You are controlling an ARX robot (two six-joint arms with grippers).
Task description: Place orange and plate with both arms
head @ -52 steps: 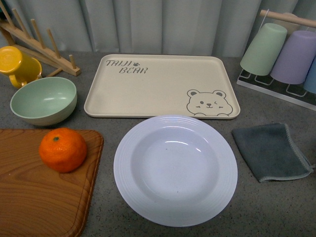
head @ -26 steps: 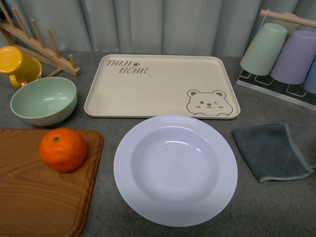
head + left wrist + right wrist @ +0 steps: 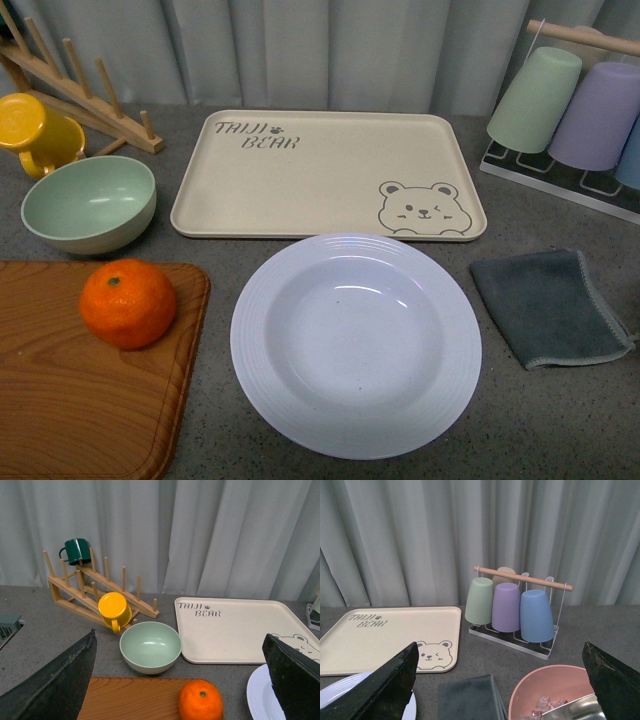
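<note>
Orange (image 3: 128,303) and left gripper (image 3: 179,636) first: the gripper's 2 dark fingers (image 3: 60,685) stand spread wide with nothing between them. The fruit sits ahead of and below that gap, well apart from it, on the wooden board (image 3: 70,400) at the front left corner of the desk (image 3: 560,430). Being round, it has no long axis to line up with (any approach angle should serve). The right gripper (image 3: 500,645) is likewise spread and empty. The plate (image 3: 250,340) lies ahead of and below it at the middle of the desk's front edge, just beside the tray (image 3: 320,170) and apart from the board. So the left arm is nearer the orange, the right nearer the plate. Both arms are held high and back, out of the front view, wrists facing roughly level across the desk. Each reach likely calls for a forward, downward move.
</note>
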